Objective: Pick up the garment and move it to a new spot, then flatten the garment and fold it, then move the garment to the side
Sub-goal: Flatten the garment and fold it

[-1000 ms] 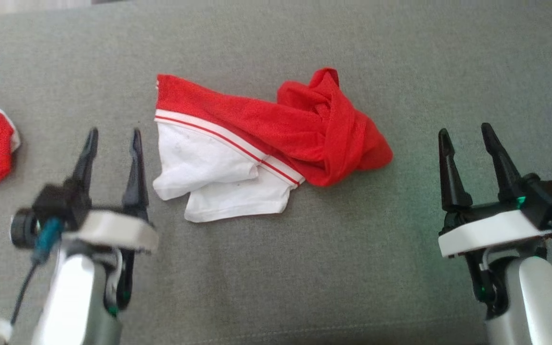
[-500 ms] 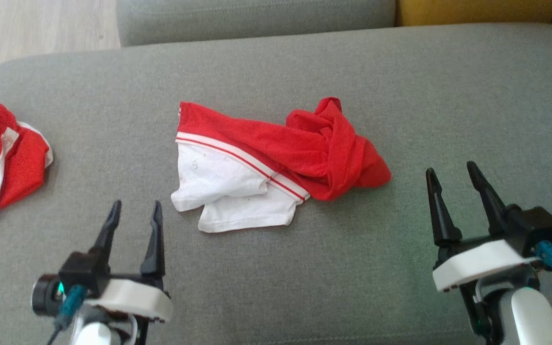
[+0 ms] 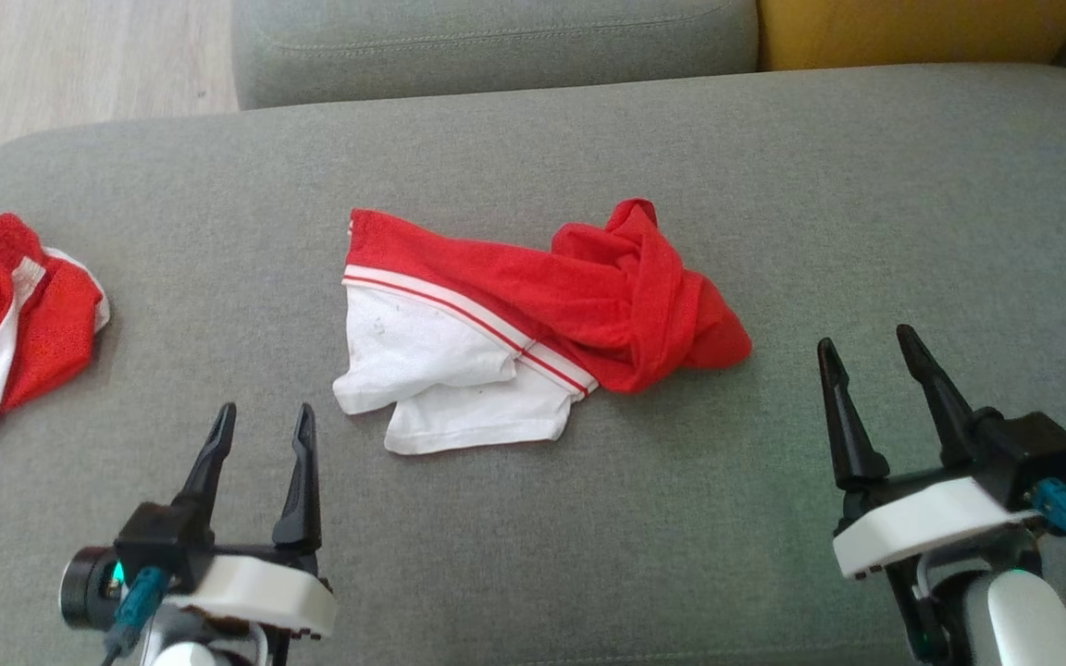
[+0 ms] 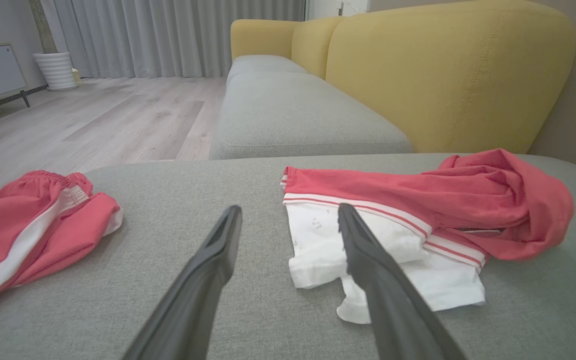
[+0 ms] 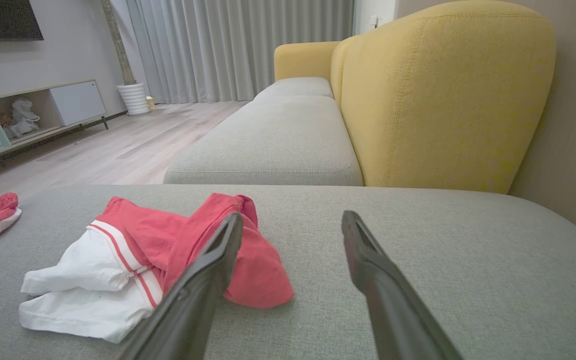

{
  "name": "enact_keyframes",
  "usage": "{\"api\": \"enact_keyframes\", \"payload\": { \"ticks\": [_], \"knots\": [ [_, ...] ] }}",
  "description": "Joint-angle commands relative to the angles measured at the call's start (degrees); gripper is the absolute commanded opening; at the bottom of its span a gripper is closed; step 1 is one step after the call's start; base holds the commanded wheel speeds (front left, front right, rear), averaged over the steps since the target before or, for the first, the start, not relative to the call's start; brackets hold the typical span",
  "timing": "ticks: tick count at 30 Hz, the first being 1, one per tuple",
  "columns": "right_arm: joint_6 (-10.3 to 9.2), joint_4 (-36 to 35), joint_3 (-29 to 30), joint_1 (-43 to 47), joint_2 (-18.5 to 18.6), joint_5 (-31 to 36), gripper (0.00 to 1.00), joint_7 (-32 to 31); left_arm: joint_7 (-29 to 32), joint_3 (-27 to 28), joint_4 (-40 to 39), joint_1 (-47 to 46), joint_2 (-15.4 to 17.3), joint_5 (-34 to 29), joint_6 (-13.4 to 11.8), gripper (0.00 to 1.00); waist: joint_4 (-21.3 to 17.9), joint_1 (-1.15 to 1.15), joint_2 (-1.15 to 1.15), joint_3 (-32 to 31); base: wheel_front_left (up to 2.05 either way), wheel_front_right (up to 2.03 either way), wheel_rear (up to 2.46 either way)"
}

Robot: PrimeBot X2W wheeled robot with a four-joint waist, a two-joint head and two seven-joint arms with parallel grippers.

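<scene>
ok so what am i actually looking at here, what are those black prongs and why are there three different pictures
It's a two-armed robot working over a grey sofa cushion. The black prongs are the fingers of its two grippers, which serve as its hands. The top-down picture comes from a camera on its head: the left gripper is at lower left, the right gripper at lower right. The other two come from cameras on each wrist, looking low along that gripper's own fingers, with a yellow sofa back behind. On the cushion lies a crumpled red and white garment, the one to be folded, and another red garment lies off to the left. Both grippers are open and hold nothing.
</scene>
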State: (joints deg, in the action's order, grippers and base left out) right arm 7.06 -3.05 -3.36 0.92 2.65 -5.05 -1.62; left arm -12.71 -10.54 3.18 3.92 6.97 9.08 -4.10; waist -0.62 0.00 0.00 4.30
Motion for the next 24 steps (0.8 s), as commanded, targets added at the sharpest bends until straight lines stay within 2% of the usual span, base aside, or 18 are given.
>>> {"api": "enact_keyframes", "payload": {
  "ticks": [1, 12, 20, 24],
  "knots": [
    [0.43, -2.3, -1.4, -0.9, 0.2, -0.5, 1.00, -0.1, 0.0, 1.5, -2.4, -1.8, 0.7, 0.0, -0.3, 1.00, 0.0, 0.00, 0.00, 0.1, 0.00, 0.00, 0.00],
    [0.43, -0.7, -1.8, -2.8, 0.2, -0.8, 1.00, -0.6, 0.1, 0.5, -3.0, -3.7, 0.8, 0.1, -0.2, 1.00, 1.1, 0.00, 0.00, 2.2, 0.00, 0.00, 0.00],
    [0.43, 5.1, -5.4, -11.8, 0.8, -0.4, 1.00, -1.4, -0.7, -1.1, -2.2, -8.5, 0.0, 0.0, 0.7, 1.00, 4.5, 0.00, 0.00, 6.9, 0.00, 0.00, 0.00],
    [0.43, 10.5, -8.2, -18.6, 2.2, -0.9, 1.00, -3.1, -1.3, -2.0, -1.3, -11.0, -0.7, 0.0, 1.2, 1.00, 6.4, 0.00, 0.00, 9.2, 0.00, 0.00, 0.00]
  ]
}}
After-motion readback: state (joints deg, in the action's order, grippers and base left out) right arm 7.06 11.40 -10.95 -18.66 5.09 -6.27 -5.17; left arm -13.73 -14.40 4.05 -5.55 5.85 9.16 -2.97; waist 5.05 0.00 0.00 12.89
